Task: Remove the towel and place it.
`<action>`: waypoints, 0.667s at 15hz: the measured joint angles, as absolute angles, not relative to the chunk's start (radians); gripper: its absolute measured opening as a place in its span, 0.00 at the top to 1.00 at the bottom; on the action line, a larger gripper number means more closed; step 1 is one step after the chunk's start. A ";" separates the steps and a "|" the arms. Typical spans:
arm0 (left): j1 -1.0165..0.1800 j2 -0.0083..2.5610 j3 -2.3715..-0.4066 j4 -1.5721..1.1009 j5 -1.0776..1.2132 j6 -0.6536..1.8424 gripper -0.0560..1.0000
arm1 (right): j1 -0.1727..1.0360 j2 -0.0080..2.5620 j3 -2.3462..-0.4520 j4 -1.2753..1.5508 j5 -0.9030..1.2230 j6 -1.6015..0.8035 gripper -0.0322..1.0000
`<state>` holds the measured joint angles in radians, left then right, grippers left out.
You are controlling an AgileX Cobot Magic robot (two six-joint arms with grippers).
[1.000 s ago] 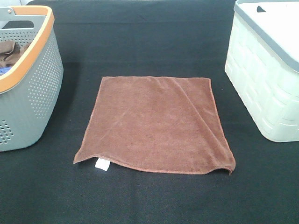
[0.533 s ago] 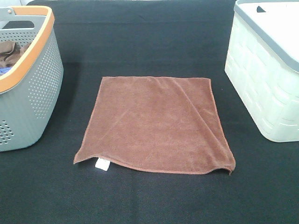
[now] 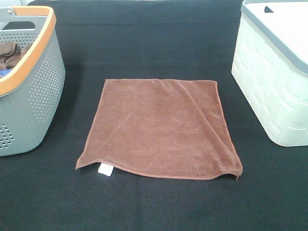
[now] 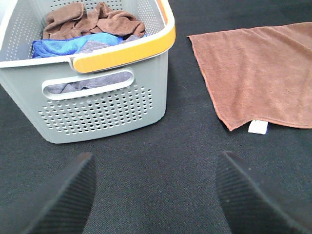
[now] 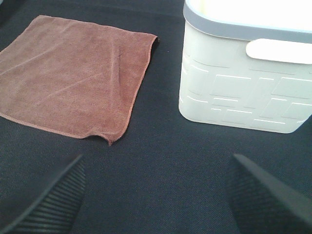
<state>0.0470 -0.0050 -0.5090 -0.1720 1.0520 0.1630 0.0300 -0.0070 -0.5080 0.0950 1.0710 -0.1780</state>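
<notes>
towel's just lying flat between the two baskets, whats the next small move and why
Probably bring the open right gripper down toward the brown towel's lifted near corner. Both grippers hang open over bare cloth, touching nothing, and that raised corner looks easiest to pinch.

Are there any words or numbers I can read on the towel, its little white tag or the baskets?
None can be read.
The small white tag at the edge of the brown towel: it looks blank, too small to show any print.
The grey basket with the orange rim: only holes, no words.
The white bin: only a raised brick pattern, no words.
</notes>
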 joint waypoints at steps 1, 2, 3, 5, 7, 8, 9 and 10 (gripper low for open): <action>0.050 -0.005 -0.509 -0.172 1.052 0.163 0.31 | 0.030 -0.007 -0.508 0.095 1.071 -0.178 0.24; 0.050 -0.005 -0.509 -0.171 1.052 0.163 0.31 | 0.030 -0.007 -0.508 0.095 1.071 -0.178 0.24; 0.050 -0.005 -0.509 -0.171 1.052 0.163 0.31 | 0.030 -0.007 -0.508 0.095 1.071 -0.178 0.24; 0.050 -0.005 -0.509 -0.171 1.052 0.163 0.31 | 0.030 -0.007 -0.508 0.095 1.071 -0.177 0.24; 0.050 -0.005 -0.509 -0.171 1.052 0.163 0.31 | 0.030 -0.007 -0.508 0.095 1.071 -0.177 0.24; 0.050 -0.005 -0.509 -0.171 1.052 0.163 0.31 | 0.030 -0.007 -0.508 0.095 1.071 -0.177 0.24; 0.050 -0.005 -0.509 -0.171 1.052 0.163 0.31 | 0.030 -0.007 -0.508 0.095 1.071 -0.175 0.24; 0.050 -0.005 -0.509 -0.171 1.052 0.163 0.31 | 0.030 -0.007 -0.508 0.095 1.071 -0.172 0.24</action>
